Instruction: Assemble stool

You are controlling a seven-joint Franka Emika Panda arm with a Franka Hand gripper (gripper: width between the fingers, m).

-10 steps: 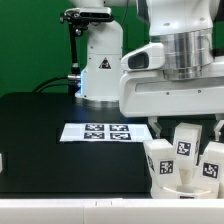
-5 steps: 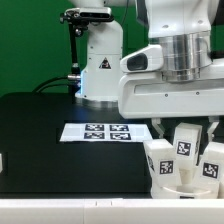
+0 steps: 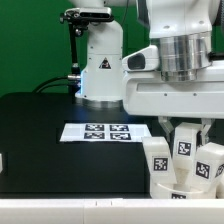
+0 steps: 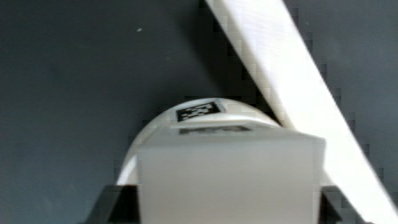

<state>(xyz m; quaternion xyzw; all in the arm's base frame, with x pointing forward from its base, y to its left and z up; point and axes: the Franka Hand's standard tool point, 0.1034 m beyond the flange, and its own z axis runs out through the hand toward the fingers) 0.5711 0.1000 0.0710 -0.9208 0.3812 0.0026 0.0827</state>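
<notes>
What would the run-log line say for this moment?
arm: above stool | gripper: around middle leg, grip unclear | legs: upright | marker board: flat on table

No readable text; only a triangle sign on the robot base (image 3: 100, 62) and square tags on the marker board (image 3: 108, 131) and the stool.

The exterior view looks level across the black table (image 3: 40, 125) toward the robot base (image 3: 100, 62), close behind the stool (image 3: 185, 165). The wrist view looks straight down, very near, sharing that stool (image 4: 222, 150).
</notes>
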